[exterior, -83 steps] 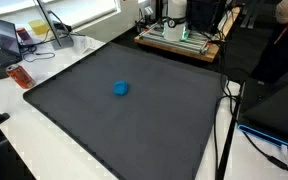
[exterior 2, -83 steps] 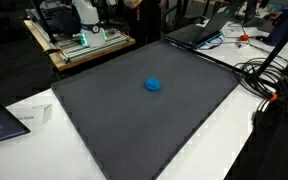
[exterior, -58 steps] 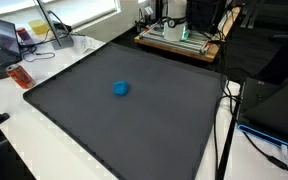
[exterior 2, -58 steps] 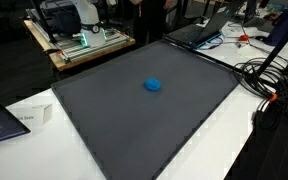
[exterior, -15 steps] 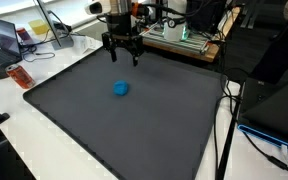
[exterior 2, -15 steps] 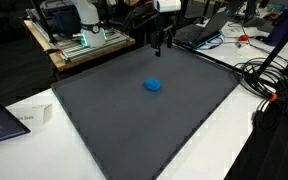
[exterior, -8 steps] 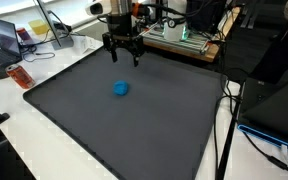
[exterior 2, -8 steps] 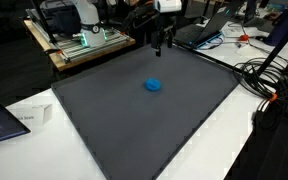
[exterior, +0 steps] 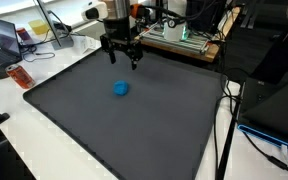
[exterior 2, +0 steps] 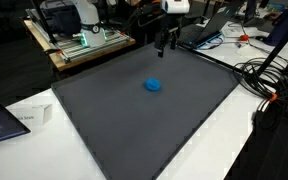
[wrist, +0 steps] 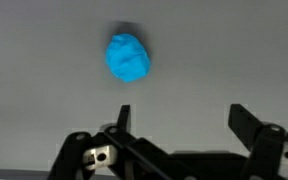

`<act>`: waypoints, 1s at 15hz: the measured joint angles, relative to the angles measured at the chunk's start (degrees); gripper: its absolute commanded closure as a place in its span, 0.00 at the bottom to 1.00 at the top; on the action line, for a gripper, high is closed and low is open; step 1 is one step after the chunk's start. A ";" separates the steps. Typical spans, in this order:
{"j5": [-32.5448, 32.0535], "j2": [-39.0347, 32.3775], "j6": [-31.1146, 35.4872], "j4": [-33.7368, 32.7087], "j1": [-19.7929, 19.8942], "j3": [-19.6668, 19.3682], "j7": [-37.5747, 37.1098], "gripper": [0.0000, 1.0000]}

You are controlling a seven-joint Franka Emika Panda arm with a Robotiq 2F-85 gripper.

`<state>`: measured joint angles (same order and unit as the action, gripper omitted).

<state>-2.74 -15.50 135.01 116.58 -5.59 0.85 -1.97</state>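
Note:
A small blue lump [exterior: 120,88] [exterior 2: 154,85] lies near the middle of the dark grey mat [exterior: 134,130] [exterior 2: 134,120] in both exterior views. My gripper [exterior: 123,59] [exterior 2: 165,46] hangs in the air above the mat's far part, well clear of the lump, with its fingers spread and nothing between them. In the wrist view the blue lump [wrist: 128,58] sits on the grey surface ahead of the open gripper [wrist: 184,112], offset to the left of the gap between the two dark fingertips [wrist: 246,118].
A wooden board with equipment [exterior: 179,38] [exterior 2: 79,45] stands behind the mat. Laptops and cables [exterior: 9,40] [exterior 2: 269,70] lie on the white table around it. A red object [exterior: 20,77] rests beside the mat's edge, and a white box [exterior 2: 34,116] sits off another edge.
The arm came into view above the mat's far side during the last seconds. Over the last second it shifted only slightly sideways. The blue lump has not moved.

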 measured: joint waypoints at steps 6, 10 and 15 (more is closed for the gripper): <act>-3.01 -5.62 -9.53 -8.41 -0.64 0.00 -3.46 0.00; -4.11 -11.55 -14.84 -16.15 -1.53 -0.04 -5.40 0.00; -6.20 -20.00 -20.33 -26.21 -2.43 -1.02 -8.37 0.00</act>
<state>-8.94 -35.50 114.68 90.36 -8.02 -0.17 -10.33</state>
